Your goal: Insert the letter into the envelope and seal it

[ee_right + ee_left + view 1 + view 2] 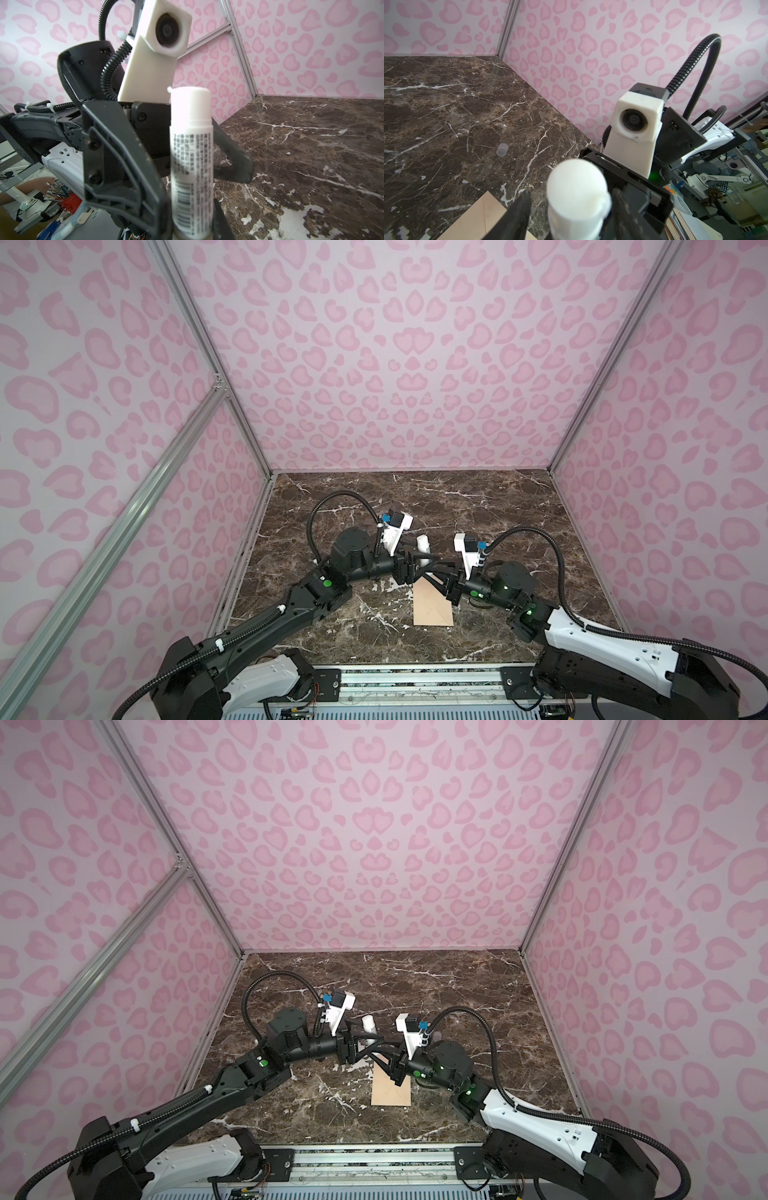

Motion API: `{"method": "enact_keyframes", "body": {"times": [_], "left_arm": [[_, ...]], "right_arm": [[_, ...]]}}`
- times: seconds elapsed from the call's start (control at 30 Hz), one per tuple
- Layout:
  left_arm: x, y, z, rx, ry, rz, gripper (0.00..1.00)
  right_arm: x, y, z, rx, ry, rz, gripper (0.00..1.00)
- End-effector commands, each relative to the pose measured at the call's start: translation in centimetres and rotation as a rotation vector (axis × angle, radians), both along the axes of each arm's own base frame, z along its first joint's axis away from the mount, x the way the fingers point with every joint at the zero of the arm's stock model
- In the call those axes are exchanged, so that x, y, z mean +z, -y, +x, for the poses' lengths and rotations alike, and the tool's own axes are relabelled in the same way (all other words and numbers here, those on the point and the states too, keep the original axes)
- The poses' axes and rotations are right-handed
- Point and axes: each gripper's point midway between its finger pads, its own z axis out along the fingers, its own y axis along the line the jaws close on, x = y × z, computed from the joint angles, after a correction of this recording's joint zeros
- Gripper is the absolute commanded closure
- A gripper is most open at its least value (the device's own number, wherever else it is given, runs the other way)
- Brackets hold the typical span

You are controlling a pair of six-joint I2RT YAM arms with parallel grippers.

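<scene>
In both top views the envelope [432, 605] [390, 1092] lies flat on the brown marbled desk [498, 510], near the front edge and about midway across, peach-tan face up, its far end hidden beneath the two arms. The arms meet directly above that far end. The left claw [432, 560] and the right claw [432, 574] sit tip to tip there, and a white glue stick [423, 545] shows between and just behind them; from this height the spread of either claw cannot be judged. Left wrist view: the glue stick's rounded white end [577, 199] stands close to the lens, out of focus, between the left claw's black fingers [519, 214], which stand apart, a gap showing between the stick and one finger. A corner of the envelope [471, 224], crossed by a diagonal seam, lies on the desk below. A small translucent cap [502, 149] lies on bare marble, well apart from the envelope. The right arm's white camera housing [637, 120] faces the lens. Right wrist view: the glue stick [191, 155], bearing a printed label and barcode, has its base clamped in the right claw, one finger [220, 218] pressed against its side. The left claw's fingers [124, 162] stand on either side of the stick's upper half. The left arm's white camera housing [166, 31] sits behind them.
</scene>
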Motion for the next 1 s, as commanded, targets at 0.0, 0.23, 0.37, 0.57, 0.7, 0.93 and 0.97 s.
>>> {"method": "enact_keyframes", "body": {"times": [0.0,0.23,0.37,0.57,0.7,0.93,0.97], "left_arm": [[2.0,0.0,-0.1,-0.003,0.054,-0.079,0.38],[3.3,-0.6,-0.2,0.016,0.093,-0.136,0.46],[3.7,-0.7,-0.3,0.016,0.103,-0.148,0.48],[3.4,-0.3,-0.2,0.006,0.089,-0.147,0.54],[3.2,-0.2,0.0,0.009,0.081,-0.146,0.6],[3.5,-0.2,0.1,0.01,0.082,-0.155,0.72],[3.4,-0.2,0.2,0.01,0.081,-0.155,0.74]], "right_arm": [[2.2,0.1,0.2,-0.013,0.034,0.064,0.87],[1.9,-0.2,0.1,0.001,0.02,0.063,0.86],[1.7,-0.2,0.0,0.007,0.015,0.061,0.87],[1.7,-0.1,0.0,0.005,0.013,0.063,0.86],[1.7,-0.1,0.0,0.008,0.011,0.062,0.86],[1.2,-0.1,-0.2,0.017,-0.002,0.056,0.84],[1.1,-0.1,-0.3,0.017,-0.002,0.056,0.84]]}}
